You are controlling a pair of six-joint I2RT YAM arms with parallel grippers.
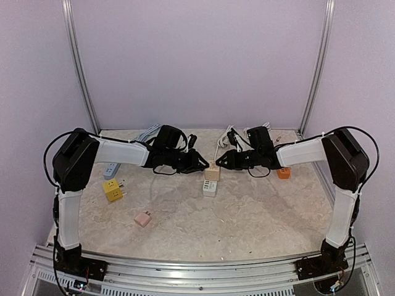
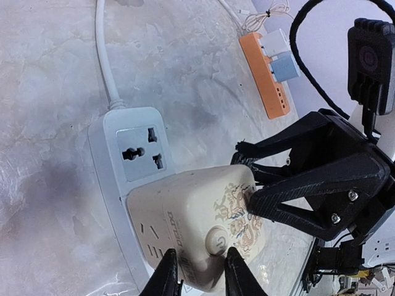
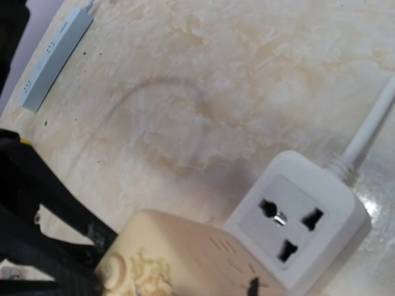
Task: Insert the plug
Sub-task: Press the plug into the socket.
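Observation:
A cream cube plug adapter (image 1: 212,172) with a power button and a dragon print sits on the middle of a white power strip (image 1: 210,187). In the left wrist view the cube (image 2: 197,222) covers the middle part of the strip (image 2: 133,151), beside one free socket. My left gripper (image 2: 202,274) has its fingers a little apart at the cube's near edge. My right gripper (image 2: 247,176) reaches in from the other side with its fingers a little apart, and one fingertip (image 2: 256,200) touches the printed face. The right wrist view shows the cube (image 3: 185,259) and the strip's free socket (image 3: 290,225).
An orange power strip (image 1: 283,172) with white plugs lies at the right and shows in the left wrist view (image 2: 265,74). A yellow cube adapter (image 1: 113,189), a pink one (image 1: 143,218) and a light blue strip (image 1: 110,167) lie at the left. Cables lie along the back wall.

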